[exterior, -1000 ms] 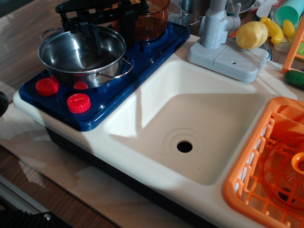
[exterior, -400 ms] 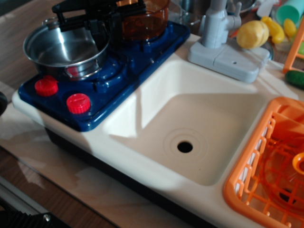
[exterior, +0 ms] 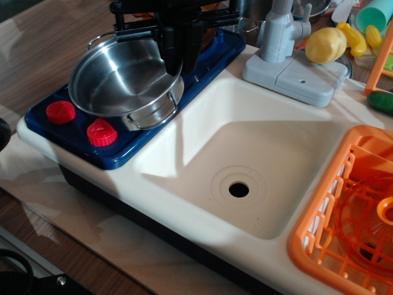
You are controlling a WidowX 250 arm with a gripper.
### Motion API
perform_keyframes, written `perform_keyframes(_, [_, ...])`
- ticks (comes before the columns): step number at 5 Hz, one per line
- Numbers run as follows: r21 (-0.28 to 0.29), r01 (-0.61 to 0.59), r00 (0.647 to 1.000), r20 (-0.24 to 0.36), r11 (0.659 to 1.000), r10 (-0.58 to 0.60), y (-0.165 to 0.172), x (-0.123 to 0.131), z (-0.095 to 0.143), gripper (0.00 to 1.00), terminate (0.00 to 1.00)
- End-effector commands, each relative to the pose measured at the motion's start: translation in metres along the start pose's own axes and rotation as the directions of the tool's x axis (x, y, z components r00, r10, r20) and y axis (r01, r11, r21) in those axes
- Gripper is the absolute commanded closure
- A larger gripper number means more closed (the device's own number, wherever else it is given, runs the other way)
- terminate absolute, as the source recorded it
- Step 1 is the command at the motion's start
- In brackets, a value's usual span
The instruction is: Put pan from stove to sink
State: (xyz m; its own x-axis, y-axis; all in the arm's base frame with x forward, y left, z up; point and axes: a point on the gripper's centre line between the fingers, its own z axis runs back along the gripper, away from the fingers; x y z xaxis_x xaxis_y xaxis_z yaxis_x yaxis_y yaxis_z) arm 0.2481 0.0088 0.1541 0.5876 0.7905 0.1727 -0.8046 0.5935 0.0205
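Over the stove [exterior: 184, 77], in the single camera view, the black gripper [exterior: 175, 46] comes down from the top edge and its fingers [exterior: 171, 49] straddle the far right rim of the pan [exterior: 123, 80], clenched on that rim. The pan sits tilted, its open mouth tipped toward the camera and left, and it seems lifted clear of the burners, though the angle makes that hard to confirm. 1 wire loop handle juts out at its lower right, another at its upper left. 2 red knobs [exterior: 81, 123] line the stove's front edge just below the pan. To the right lies the sink [exterior: 202, 141], its dark drain hole [exterior: 239, 189] near the middle of the floor. A grey faucet [exterior: 279, 37] stands on the ledge behind it, with a yellowish potato [exterior: 325, 45] just beside. The orange dish rack [exterior: 319, 239] fills the lower right corner.
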Motion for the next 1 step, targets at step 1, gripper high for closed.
perform_keyframes(1, [0.003,-0.04,0.997,0.062,0.999,0.039,-0.0339,-0.0151,0.0284,1.0,1.0])
